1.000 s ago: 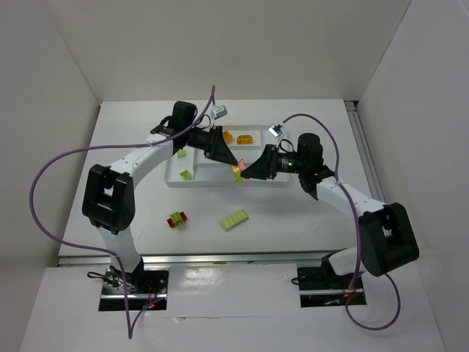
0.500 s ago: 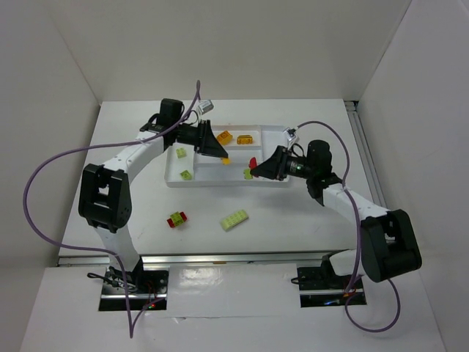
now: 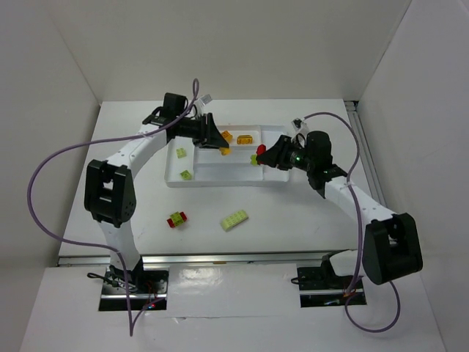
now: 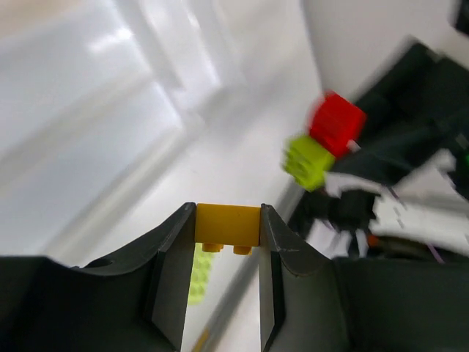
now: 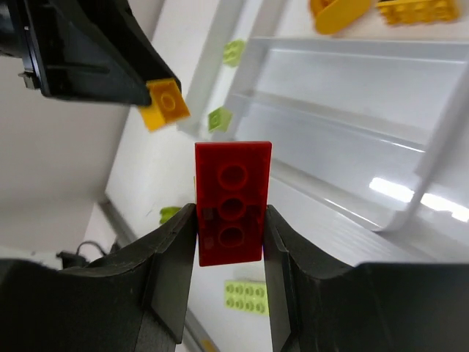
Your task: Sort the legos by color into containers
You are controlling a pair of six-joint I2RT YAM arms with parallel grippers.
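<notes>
1. Legos in hand, left: your left gripper (image 3: 220, 149) pinches a yellow brick (image 4: 228, 224) between its fingers. It holds the brick in the air over the middle of the white tray (image 3: 220, 183).
2. Legos in hand, right: your right gripper (image 3: 262, 155) clamps a red brick (image 5: 233, 202) flat between its fingers, over the right part of the tray. The left wrist view shows a light green brick (image 4: 308, 162) stuck to the red one. The two held loads are near each other but apart.
3. Legos in the tray: a yellow-orange piece (image 3: 227, 136) and a yellow studded brick (image 3: 245, 138) lie side by side along the tray's far side. A small green brick (image 3: 180, 152) and a second green brick (image 3: 186, 174) lie at the tray's left end, apart from each other. No divider shows between them.
4. Legos outside the tray: a red-and-green stack (image 3: 176, 218) and a light green plate (image 3: 234, 219) lie on the table (image 3: 315, 220), on the near side of the tray. Both are well apart from the tray and from each other.
</notes>
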